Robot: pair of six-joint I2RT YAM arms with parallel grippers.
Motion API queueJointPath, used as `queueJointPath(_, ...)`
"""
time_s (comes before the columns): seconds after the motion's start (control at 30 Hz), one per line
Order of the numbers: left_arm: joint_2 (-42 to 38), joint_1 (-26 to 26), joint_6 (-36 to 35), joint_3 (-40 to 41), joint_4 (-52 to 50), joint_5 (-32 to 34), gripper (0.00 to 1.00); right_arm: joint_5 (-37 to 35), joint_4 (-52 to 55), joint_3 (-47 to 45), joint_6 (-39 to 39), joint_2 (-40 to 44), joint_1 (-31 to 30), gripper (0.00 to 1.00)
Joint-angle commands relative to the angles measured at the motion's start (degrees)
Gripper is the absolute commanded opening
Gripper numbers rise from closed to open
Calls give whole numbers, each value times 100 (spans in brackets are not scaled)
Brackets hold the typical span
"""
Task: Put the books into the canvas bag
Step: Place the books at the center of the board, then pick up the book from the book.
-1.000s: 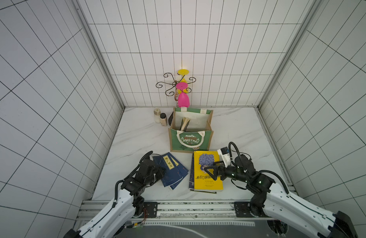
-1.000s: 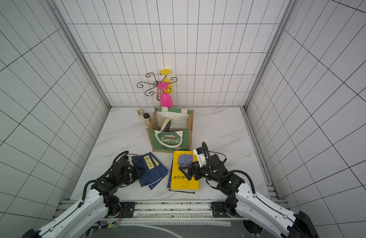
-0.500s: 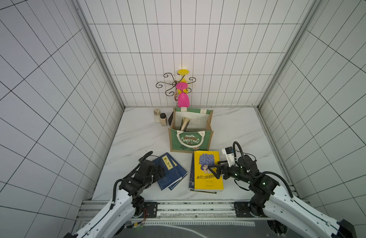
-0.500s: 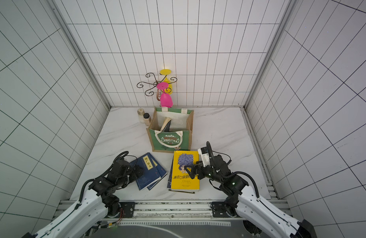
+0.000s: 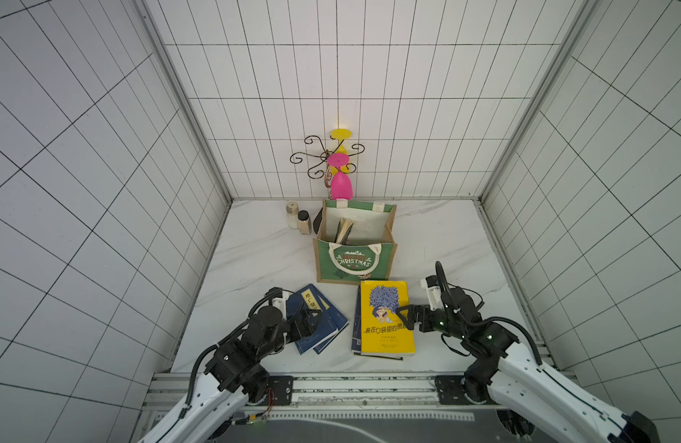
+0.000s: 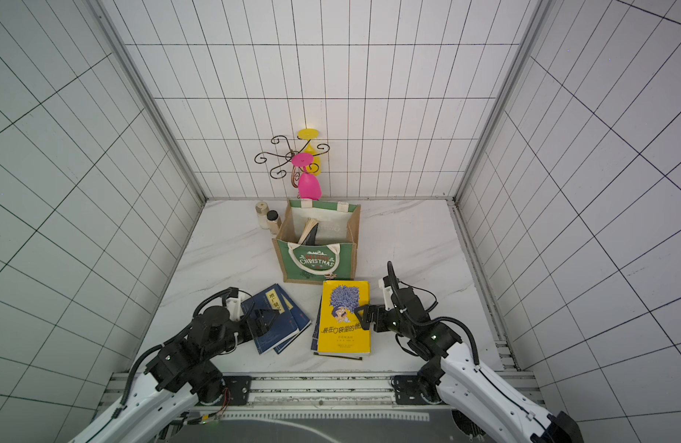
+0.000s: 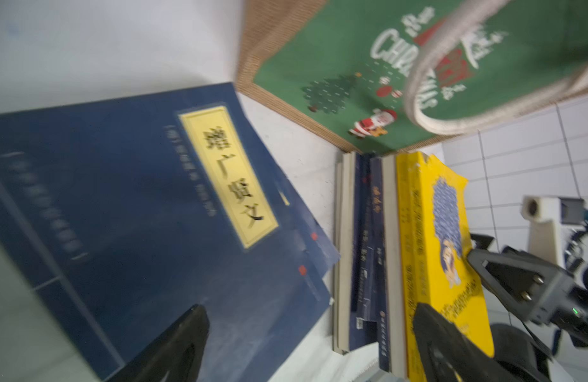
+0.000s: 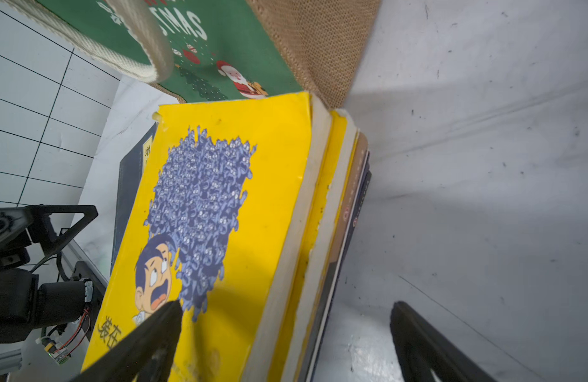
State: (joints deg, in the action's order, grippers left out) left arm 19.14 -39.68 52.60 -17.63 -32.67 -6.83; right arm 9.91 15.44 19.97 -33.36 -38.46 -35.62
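Standing upright beyond both jaws: canvas bag (image 5: 354,264), mouth up. Yellow book stack (image 5: 387,337), long axis toward bag; right gripper (image 5: 402,318) jaws spread astride its side edge. Navy books (image 5: 329,320) skewed diagonally under left gripper (image 5: 312,318), jaws spread.

Two robot arms, the left arm (image 5: 201,399) and right arm (image 5: 530,377), have glossy white shells and matte black joints. The left gripper (image 5: 312,318) and right gripper (image 5: 401,317) are black, each with two flat, angular fingers (image 7: 504,274). Behind the fingers sit white camera mounts (image 5: 431,297) and looping black cables (image 5: 442,278). Two silver screws (image 7: 537,280) mark a right finger; behind it glows a green light (image 7: 574,311).
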Motion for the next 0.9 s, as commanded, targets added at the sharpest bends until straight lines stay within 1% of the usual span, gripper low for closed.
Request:
queueJointPath(0.0, 291, -621, -161, 60, 1406, -280, 97, 277, -36, 201, 79, 30, 45, 99)
queueJointPath(0.07, 827, -1076, -300, -67, 1873, -201, 97, 517, -163, 199, 143, 133, 46, 98)
queueJointPath(0.17, 1774, -1468, -599, -415, 2212, -68, 97, 740, -200, 259, 233, 204, 41, 98)
queueJointPath(0.27, 2562, -1534, -670, -606, 2655, -221, 97, 931, -182, 310, 300, 202, 29, 98)
queueJointPath(0.33, 2885, -1535, -673, -660, 2947, -274, 97, 1061, -192, 321, 331, 175, 5, 98)
queueJointPath(0.43, 3217, -1534, -681, -698, 3274, -271, 97, 1071, -206, 382, 334, 155, -155, 97)
queueJointPath(0.53, 3488, -1534, -733, -749, 3492, -232, 97, 858, -192, 486, 322, 130, -425, 97)
queueJointPath(0.67, 3853, -1525, -769, -838, 3637, -253, 97, 688, -133, 625, 348, -6, -642, 97)
queueJointPath(0.73, 3980, -1525, -792, -857, 3680, -260, 97, 480, -6, 724, 382, -46, -741, 97)
queueJointPath(0.83, 4118, -1512, -786, -873, 3710, -249, 97, -47, 532, 932, 455, -41, -802, 97)
queueJointPath(0.87, 4140, -1507, -786, -870, 3717, -242, 97, -103, 566, 956, 439, -4, -807, 97)
